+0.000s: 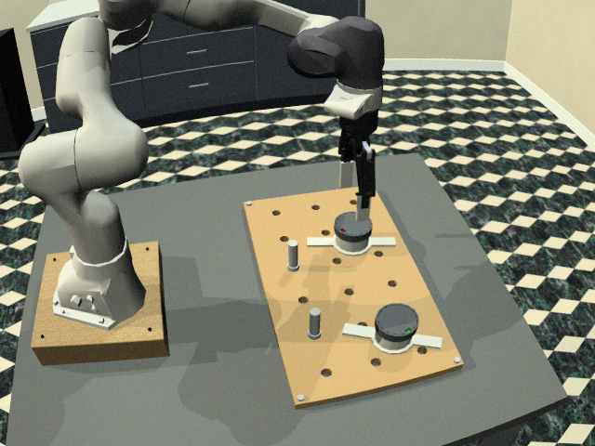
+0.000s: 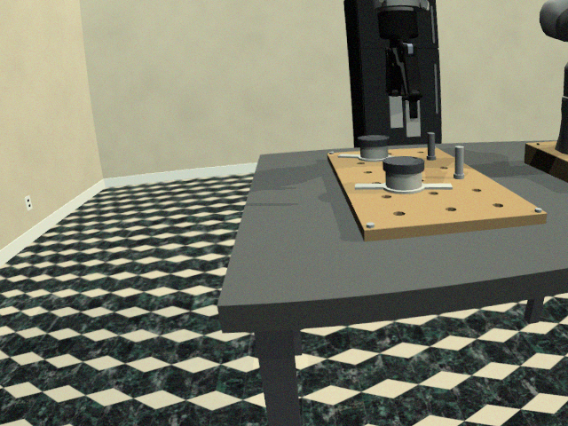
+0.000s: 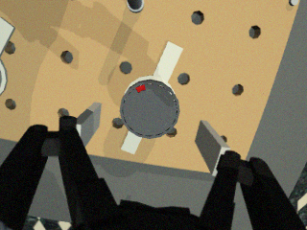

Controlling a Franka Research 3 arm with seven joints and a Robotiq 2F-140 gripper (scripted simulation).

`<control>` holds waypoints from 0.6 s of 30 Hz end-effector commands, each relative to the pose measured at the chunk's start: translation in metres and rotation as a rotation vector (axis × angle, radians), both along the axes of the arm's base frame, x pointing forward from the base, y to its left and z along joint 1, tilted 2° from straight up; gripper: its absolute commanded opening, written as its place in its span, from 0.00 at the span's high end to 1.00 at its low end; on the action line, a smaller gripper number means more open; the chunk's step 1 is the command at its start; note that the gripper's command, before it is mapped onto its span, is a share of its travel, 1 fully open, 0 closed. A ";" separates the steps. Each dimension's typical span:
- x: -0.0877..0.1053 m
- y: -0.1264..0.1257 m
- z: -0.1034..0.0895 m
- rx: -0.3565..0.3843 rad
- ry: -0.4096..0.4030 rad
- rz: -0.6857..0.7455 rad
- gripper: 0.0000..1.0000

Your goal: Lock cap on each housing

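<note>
—Where is the red-marked cap (image 1: 347, 227) (image 2: 403, 163) (image 3: 150, 110) to be logged?

—Logged on top of its housing (image 1: 351, 243) (image 2: 403, 181), upright on the pegboard (image 1: 350, 340) (image 2: 422, 229) (image 3: 230, 57). A pale flat arm is seen at either side of its foot. Whether the cap is locked cannot be told.

—And the hand (image 1: 354, 203) (image 2: 404, 131) (image 3: 150, 123)?

—Spread wide, with nothing held. It is pointed downward over the red-marked cap. From the wrist view, the cap is framed between the two finger pads, with a gap seen on each side; in the exterior view the fingertips are seen above it, well clear.

—The second cap?

—Green-marked cap (image 1: 396, 321) (image 2: 373, 140), seated on the other housing (image 1: 392, 343) (image 2: 374, 152), also upright, at the opposite end of the board. Its lock cannot be judged either. It is not touched by the hand.

—Anything else on the board?

—Two grey pins, upright, on the side toward the arm's base: one pin (image 1: 293, 254) (image 2: 459, 161) nearer the red-marked cap, the other (image 1: 314, 322) (image 2: 430, 145) nearer the green-marked one. Dark round holes are spread between and around them.

—Further out?

—The board is carried flat on a grey table (image 1: 231, 384) (image 2: 320, 275) (image 3: 280, 96). The arm (image 1: 110, 149) is mounted on a wooden block (image 1: 100, 352) (image 2: 536, 155) on the same table. Beyond, a dark drawer unit (image 1: 196, 67) is noted by the wall in the top view.
</note>
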State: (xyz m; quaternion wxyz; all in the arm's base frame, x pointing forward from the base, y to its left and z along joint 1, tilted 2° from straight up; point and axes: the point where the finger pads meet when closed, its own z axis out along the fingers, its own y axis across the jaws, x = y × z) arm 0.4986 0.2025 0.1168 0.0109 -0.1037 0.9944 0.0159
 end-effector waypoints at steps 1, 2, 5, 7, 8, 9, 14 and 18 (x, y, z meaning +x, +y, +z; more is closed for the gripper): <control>0.002 0.001 -0.002 0.002 -0.004 -0.009 0.22; 0.002 0.001 -0.003 0.002 -0.004 -0.009 0.22; 0.002 0.001 -0.004 0.002 -0.004 -0.009 0.22; 0.002 0.001 -0.006 0.002 -0.004 -0.009 0.22; 0.002 0.001 -0.007 0.002 -0.004 -0.009 0.22; 0.002 0.001 -0.009 0.002 -0.004 -0.009 0.22; 0.002 0.001 -0.015 0.002 -0.004 -0.009 0.22; 0.003 0.002 -0.020 0.002 -0.004 -0.009 0.22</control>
